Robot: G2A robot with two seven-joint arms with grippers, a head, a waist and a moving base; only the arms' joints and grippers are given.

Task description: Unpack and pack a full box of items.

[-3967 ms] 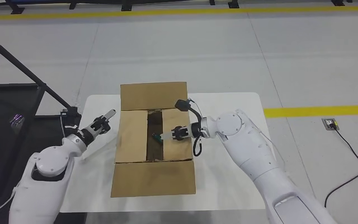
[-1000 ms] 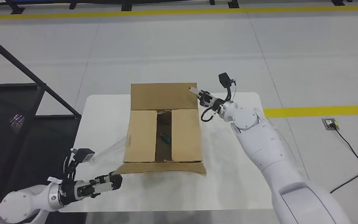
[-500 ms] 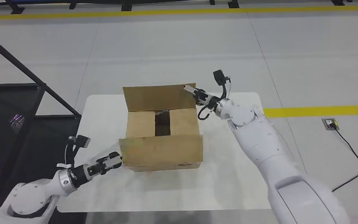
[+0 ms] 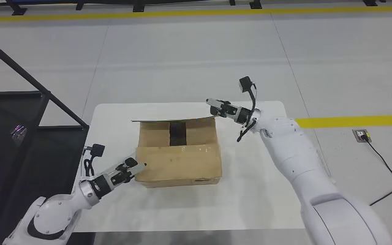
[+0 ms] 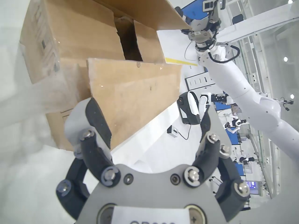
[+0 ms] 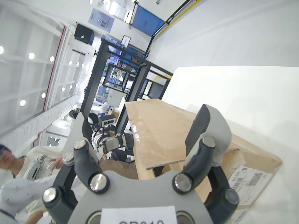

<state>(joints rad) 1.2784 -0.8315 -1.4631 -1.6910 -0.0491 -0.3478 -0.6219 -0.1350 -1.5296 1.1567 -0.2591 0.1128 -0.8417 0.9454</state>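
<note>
A brown cardboard box (image 4: 177, 164) stands mid-table with its two side flaps folded in and a dark gap (image 4: 177, 131) between them. Its near flap (image 5: 135, 89) leans inward over the box top. The far flap (image 6: 158, 131) is raised, showing edge-on from above. My left gripper (image 4: 131, 166) is open at the near-left corner of the box; in the left wrist view the left gripper (image 5: 151, 127) has one fingertip (image 5: 98, 120) against the near flap's corner. My right gripper (image 4: 214, 105) is open at the far-right corner. In its own view the right gripper (image 6: 142, 129) straddles the far flap's edge.
The white table (image 4: 257, 184) has bare room to the right of the box and along its front edge. A black metal rack (image 4: 24, 122) stands off the table's left side. Grey floor with a yellow line (image 4: 331, 121) lies beyond.
Both long flaps, lying flat outward a second ago, now are raised. My left gripper came from beside the box's left side to the near flap. The right gripper rose to the far-right corner.
</note>
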